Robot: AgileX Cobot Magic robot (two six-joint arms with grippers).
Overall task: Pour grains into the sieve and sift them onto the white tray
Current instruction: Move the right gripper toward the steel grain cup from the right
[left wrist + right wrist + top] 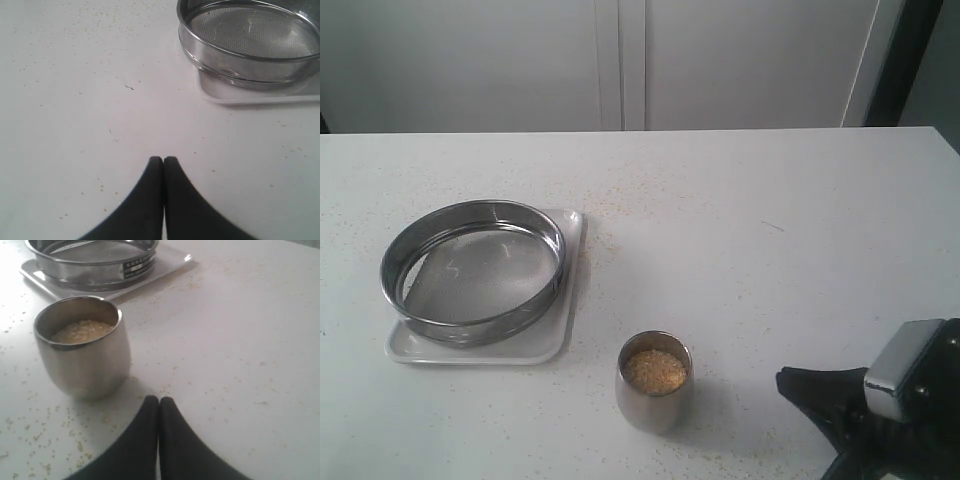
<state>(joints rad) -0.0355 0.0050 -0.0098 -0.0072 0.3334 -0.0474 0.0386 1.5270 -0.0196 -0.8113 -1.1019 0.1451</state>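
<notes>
The right gripper [159,401], a pair of black curved fingers, was closed with its tips pressed together and nothing between them. It hovered low over a white speckled tabletop [770,220]. In the exterior view it entered from the lower right corner, pointing left.

Just ahead of its tips, near but not touching, stood a small rounded cup of brushed steel [82,352], upright. Inside sat the grains [80,331], a golden-yellow and whitish mix filling the cup to a little below its rim. Loose stray granules [45,465] lay scattered on the table around the cup's base and beside the fingers.

The left gripper [163,161], also black and curved, was likewise closed on nothing (its two tips met in a thin seam). It was above bare tabletop, apart from everything else.

Beyond the cup, toward the left side of the table in the exterior view, lay the flat white rectangular tray with rounded corners [535,345]. On it rested the wide round shiny steel sieve with a fine mesh base [480,265], level, its hoop reaching past the tray's left edge. A small printed label [132,267] marked the hoop's outer wall, too blurred to read.
</notes>
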